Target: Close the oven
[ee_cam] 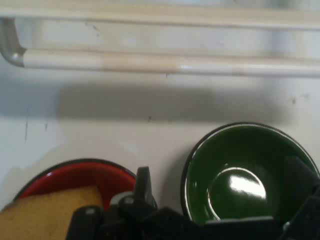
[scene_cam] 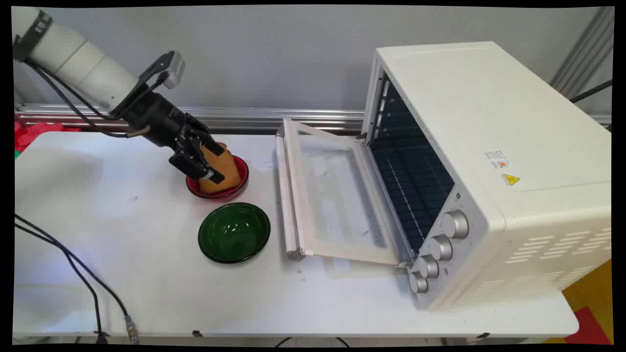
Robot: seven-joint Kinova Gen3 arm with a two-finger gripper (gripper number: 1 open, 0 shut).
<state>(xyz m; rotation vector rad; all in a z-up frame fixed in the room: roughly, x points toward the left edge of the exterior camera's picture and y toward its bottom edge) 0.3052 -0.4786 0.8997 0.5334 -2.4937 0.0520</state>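
Note:
My black gripper [scene_cam: 217, 164] hangs low over a red bowl [scene_cam: 243, 172] on the left half of the white table, its fingers open. A tan slice of bread [scene_cam: 230, 172] stands tilted in that bowl, right against the fingers. In the hand view the bread [ee_cam: 50, 212] and red bowl [ee_cam: 75, 175] lie left of the left finger [ee_cam: 143, 182], and the gripper [ee_cam: 220, 182] has its fingers set wide apart. A green bowl [scene_cam: 234, 232] stands empty just in front of the red one and fills the hand view's lower right as the green bowl [ee_cam: 245, 170].
A white toaster oven [scene_cam: 489, 146] takes up the table's right side. Its glass door [scene_cam: 332, 195] lies folded down flat toward the bowls, with the door handle [ee_cam: 165, 62] close by. Black cables [scene_cam: 73, 264] trail over the table's near left.

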